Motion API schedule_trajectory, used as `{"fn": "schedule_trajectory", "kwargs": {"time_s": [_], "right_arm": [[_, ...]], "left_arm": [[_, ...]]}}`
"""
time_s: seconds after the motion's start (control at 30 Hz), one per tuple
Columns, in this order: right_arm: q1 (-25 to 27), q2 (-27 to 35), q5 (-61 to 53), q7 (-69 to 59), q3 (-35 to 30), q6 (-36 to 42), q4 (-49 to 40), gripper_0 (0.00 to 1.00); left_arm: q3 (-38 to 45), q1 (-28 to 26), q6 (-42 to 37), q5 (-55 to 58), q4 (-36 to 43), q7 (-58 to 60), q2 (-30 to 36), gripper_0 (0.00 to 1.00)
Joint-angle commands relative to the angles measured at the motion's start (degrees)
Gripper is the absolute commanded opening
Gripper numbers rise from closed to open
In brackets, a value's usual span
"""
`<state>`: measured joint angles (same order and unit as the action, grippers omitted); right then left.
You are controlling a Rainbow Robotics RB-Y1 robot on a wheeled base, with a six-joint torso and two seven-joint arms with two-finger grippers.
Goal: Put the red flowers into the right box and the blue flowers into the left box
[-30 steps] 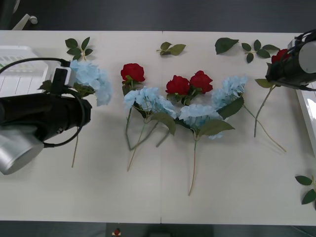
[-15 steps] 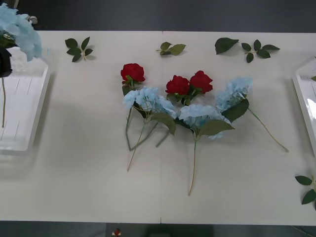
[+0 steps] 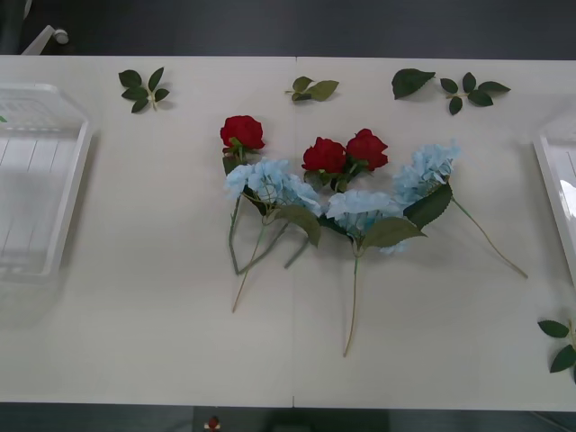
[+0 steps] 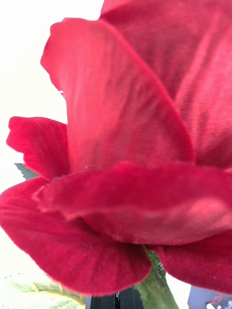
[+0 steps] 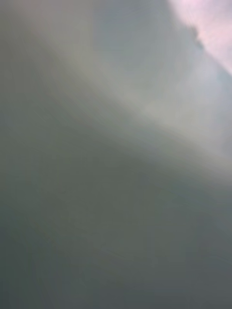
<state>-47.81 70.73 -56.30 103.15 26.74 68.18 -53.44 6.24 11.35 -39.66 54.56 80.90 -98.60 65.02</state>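
one red rose head [image 4: 145,159] sits hard up against the right wrist camera, green leaf and stem under it, a dark bit of the gripper at the base of the stem; the right claw is clenched on it. left wrist camera gives a grey blur, so the left claw's state can't be told.

on the table: three red roses [image 3: 326,155] in a loose row mid-table, toward the far edge. three blue hydrangeas [image 3: 358,209] just in front of them, heads touching or overlapping the rose leaves, long stems trailing toward the near edge. the rightmost hydrangea [image 3: 425,169] is tilted, stem running off toward the near right.

left box [image 3: 74,184] at the table's left edge, white, slotted walls. right box [image 3: 551,193] at the right edge, rim and a strip of floor visible.

loose leaf sprigs [image 3: 142,88] along the far edge, one more at the near right corner.
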Motion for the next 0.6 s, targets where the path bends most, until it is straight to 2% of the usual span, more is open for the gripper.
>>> {"fn": "schedule_trajectory", "kwargs": {"time_s": [0.03,0.17,0.33,0.6], "right_arm": [[-2.37,2.14,2.86,5.39,-0.81,-2.96,3.52,0.00],[-2.37,1.70,4.18,5.65,-0.19,-5.33,5.72,0.00],[-2.37,1.70,4.35,4.25,3.94,-9.73,6.86,0.00],[-2.37,1.26,5.94,-1.29,8.77,-13.68,7.03,0.00]], "left_arm": [[0.00,-3.35,3.98,-0.42,-0.13,0.87,0.63,0.00],[0.00,-5.11,5.47,-1.56,-0.04,0.78,-1.57,0.00],[0.00,-5.55,5.47,-2.79,-0.57,0.52,-3.85,0.00],[-0.97,-5.55,5.39,-3.32,-0.74,0.43,-3.85,0.00]]}}
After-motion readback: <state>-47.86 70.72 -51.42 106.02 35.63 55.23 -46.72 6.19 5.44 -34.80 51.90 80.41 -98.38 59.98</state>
